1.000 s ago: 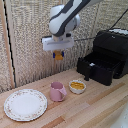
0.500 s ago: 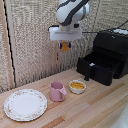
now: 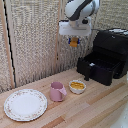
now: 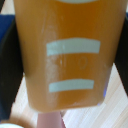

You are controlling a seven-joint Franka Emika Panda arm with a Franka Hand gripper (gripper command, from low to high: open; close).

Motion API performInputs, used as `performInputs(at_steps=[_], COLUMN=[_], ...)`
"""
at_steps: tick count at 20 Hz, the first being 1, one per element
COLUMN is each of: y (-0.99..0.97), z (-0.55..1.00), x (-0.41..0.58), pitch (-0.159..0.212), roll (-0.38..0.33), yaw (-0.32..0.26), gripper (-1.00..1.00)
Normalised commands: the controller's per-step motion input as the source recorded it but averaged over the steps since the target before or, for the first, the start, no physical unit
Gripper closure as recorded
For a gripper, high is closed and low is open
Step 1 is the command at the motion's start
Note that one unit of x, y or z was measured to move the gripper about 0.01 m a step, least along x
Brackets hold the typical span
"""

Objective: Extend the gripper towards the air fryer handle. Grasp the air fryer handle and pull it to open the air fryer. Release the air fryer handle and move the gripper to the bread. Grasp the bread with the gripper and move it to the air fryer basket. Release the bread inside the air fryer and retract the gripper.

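Carrying the small orange-yellow oblong bread (image 3: 74,43) high above the wooden table (image 3: 95,107), pinched between the two short blue-tipped fingers of the wide white gripper (image 3: 74,40) at the end of the white and black arm. Filling nearly the whole wrist view, the bread (image 4: 65,55), with dark fingers pressed against both its sides, so a firm hold by the look of it. Standing at the exterior view's right, the large boxy black air fryer (image 3: 114,50), with its black square basket (image 3: 97,67) already pulled out and the chunky black handle (image 3: 88,71) facing the table's middle. Hanging well apart from that drawer, toward the exterior view's left and much higher. Below and clear of the load: a pink mug (image 3: 57,91), a small white bowl of yellow food (image 3: 77,86), a patterned white plate (image 3: 25,104). Best done by keeping height while travelling toward the exterior view's right, centring over the hollow rather than its front wall or handle, descending only once squarely above, avoiding the fryer's overhanging body, and parting the fingers low inside so the piece drops a short way and stays put.
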Motion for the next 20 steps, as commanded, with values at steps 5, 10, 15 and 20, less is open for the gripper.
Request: performInputs(at_steps=[5, 10, 15, 20], y=[-0.76, -0.81, -0.72, -0.54], z=[0.10, 0.03, -0.07, -0.30], x=[-0.008, 0.000, -0.011, -0.026], pitch=[0.000, 0.000, 0.010, 0.000], roll=[0.000, 0.000, 0.007, 0.013], yaw=[-0.161, -0.138, -0.163, -0.101], gripper=[1.00, 1.00, 1.00, 1.00])
